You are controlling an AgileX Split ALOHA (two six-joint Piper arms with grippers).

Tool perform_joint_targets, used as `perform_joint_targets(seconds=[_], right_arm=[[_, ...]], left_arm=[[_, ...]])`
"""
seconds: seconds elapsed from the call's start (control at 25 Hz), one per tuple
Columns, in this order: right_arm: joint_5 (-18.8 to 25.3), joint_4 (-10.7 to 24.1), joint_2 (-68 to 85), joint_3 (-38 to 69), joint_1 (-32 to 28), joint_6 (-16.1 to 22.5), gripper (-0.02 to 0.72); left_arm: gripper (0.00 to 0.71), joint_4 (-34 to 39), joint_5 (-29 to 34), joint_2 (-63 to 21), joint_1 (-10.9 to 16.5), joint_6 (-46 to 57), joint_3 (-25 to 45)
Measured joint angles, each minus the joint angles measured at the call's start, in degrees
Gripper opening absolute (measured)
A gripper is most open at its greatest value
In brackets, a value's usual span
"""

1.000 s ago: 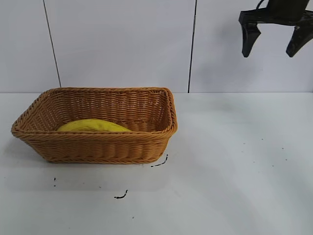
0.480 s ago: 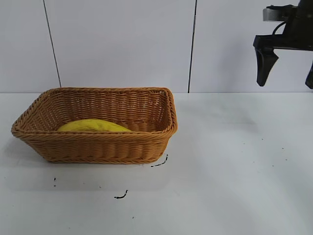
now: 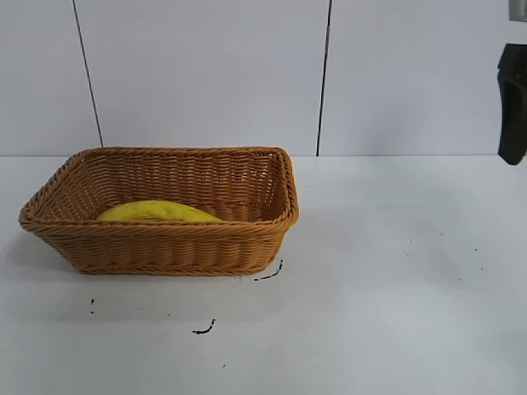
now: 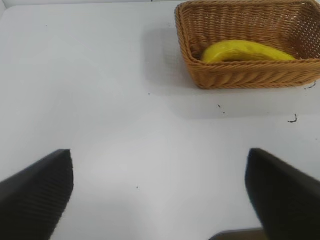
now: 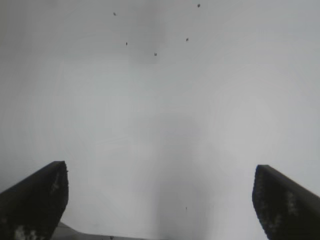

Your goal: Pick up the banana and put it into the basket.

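Exterior view is showing the basket (image 3: 160,210) sitting on the left half of the white table (image 3: 395,280), its near wall facing the camera and its right end wall flaring outward, with a broad stretch of bare tabletop lying open to its right and in front of it. Inside, the banana (image 3: 158,211) is lying lengthwise along the near wall, only its upper curve showing above the braided rim. At the far right edge of this view a single dark finger of the right gripper (image 3: 512,103) is hanging high above the table, well apart from the basket; the rest of it is running out of view there. Its own wrist camera is showing both fingers standing wide apart around the right gripper (image 5: 160,200), with nothing between them and only speckled white surface below. The left gripper (image 4: 160,192) is not appearing in the exterior view; in its wrist view its two dark fingers are likewise standing wide apart and holding nothing, hovering over bare table with the basket (image 4: 250,45) and the banana (image 4: 247,51) well beyond them. From that angle the banana is lying along one long wall of the basket, possibly touching the weave, though the contact is hard to make out. A few small black marks (image 3: 268,271) are dotting the tabletop just in front of the basket's right corner and nearer the camera. Behind the table, a pale panelled wall (image 3: 206,74) with thin dark vertical seams is closing off the scene.
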State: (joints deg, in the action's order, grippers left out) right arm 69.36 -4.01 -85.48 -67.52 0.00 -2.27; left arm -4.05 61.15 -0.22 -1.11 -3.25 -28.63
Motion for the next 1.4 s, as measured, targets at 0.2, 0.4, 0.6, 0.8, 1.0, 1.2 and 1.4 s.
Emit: perform_joint_targets(seconds=[0.2, 0.4, 0.6, 0.8, 1.0, 1.2, 1.4], right_arm=[[0.1, -0.2, 14.3, 9.7, 0.0, 0.3, 0.69], [-0.3, -0.3, 28.3, 19.3, 0.0, 0.3, 0.69], [-5.0, -0.4, 43.5, 29.7, 0.0, 0.2, 0.69], [-8.8, -0.4, 57.8, 37.8, 0.0, 0.1, 0.69], [-10.4, -0.4, 67.6, 38.7, 0.0, 0.1, 0.69], [-10.5, -0.7, 76.5, 38.8, 0.0, 0.1, 0.69], [-10.5, -0.8, 85.1, 38.8, 0.0, 0.1, 0.69]], left_arm=[[0.693, 0.0, 0.0, 0.0, 0.0, 0.0, 0.0], [0.693, 0.0, 0.0, 0.0, 0.0, 0.0, 0.0], [0.693, 0.0, 0.0, 0.0, 0.0, 0.0, 0.0], [0.693, 0.0, 0.0, 0.0, 0.0, 0.0, 0.0], [0.693, 0.0, 0.0, 0.0, 0.0, 0.0, 0.0], [0.693, 0.0, 0.0, 0.0, 0.0, 0.0, 0.0], [0.693, 0.0, 0.0, 0.0, 0.0, 0.0, 0.0]])
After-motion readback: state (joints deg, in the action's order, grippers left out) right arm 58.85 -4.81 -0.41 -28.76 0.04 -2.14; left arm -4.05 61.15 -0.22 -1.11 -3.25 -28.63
